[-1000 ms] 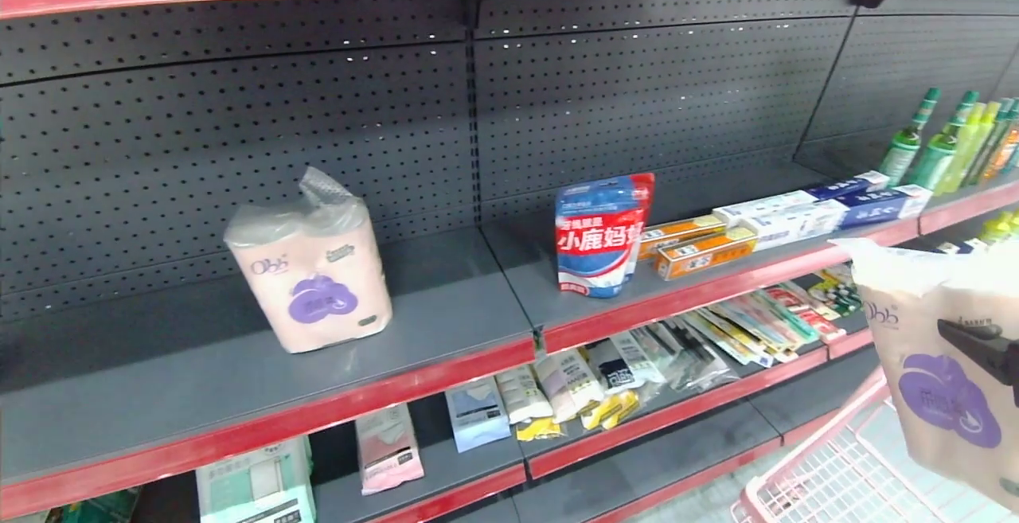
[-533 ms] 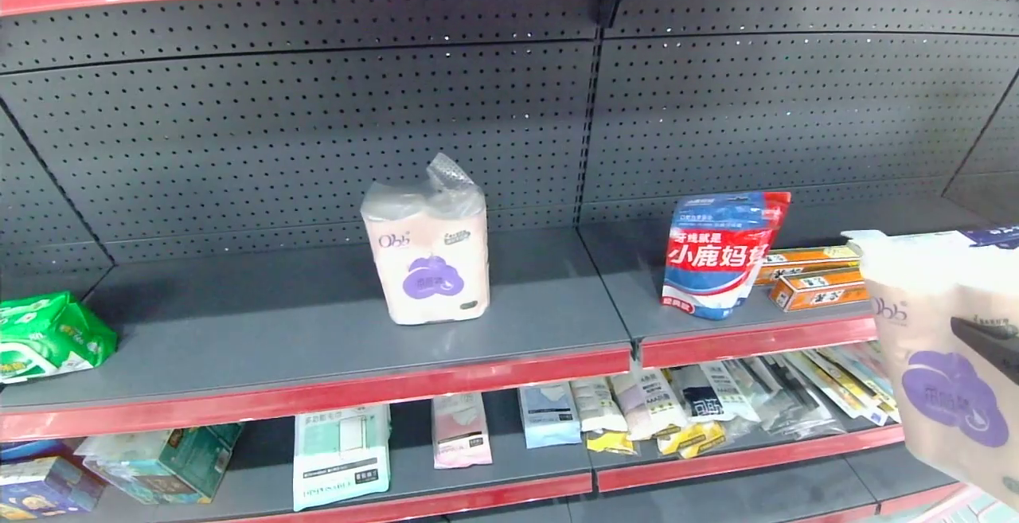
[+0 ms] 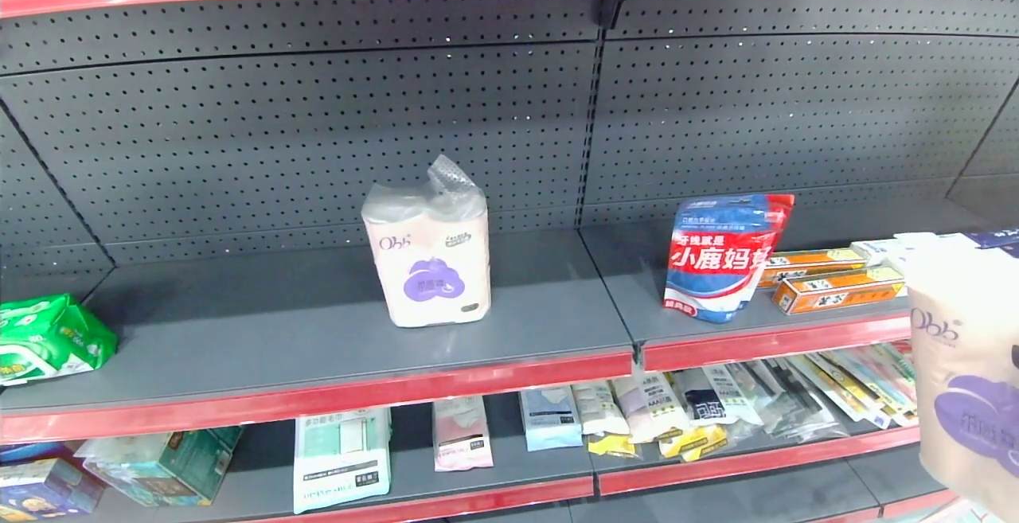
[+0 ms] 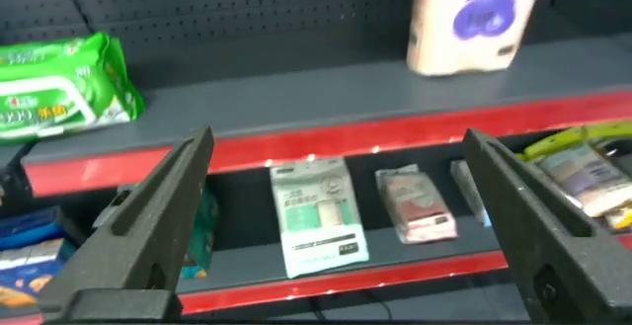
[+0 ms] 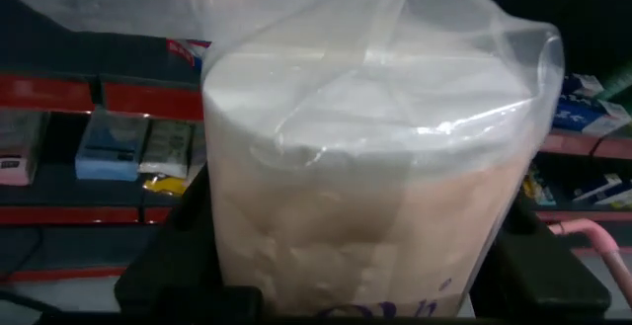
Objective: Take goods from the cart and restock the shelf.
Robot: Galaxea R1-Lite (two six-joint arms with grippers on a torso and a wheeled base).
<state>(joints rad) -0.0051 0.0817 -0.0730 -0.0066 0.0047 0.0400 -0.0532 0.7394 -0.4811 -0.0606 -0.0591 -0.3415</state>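
Toilet-roll pack (image 3: 967,380) is up at the right edge of the scene, in front of the shelf (image 3: 239,332) and not yet on it. It is clamped in the right pincer (image 5: 355,261), whose dark fingers (image 5: 183,256) press its two flanks. That keeps it upright with the loose plastic top uppermost, ready, I'd judge, to be set down standing.

Its twin (image 3: 427,256) stands upright mid-shelf, label outward, with bare shelf on either side. The likely spot for the held pack is just beside it. Left pincer (image 4: 338,142) sits low before the shelf's red edge, spread wide with nothing in it.

Both packs carry a purple cloud-like emblem under a short logo. Further right, a red-and-blue pouch (image 3: 724,256) bears bold white characters, with orange boxes (image 3: 828,280) lying flat just beside it. A green pack (image 3: 48,340) lies at the far left.
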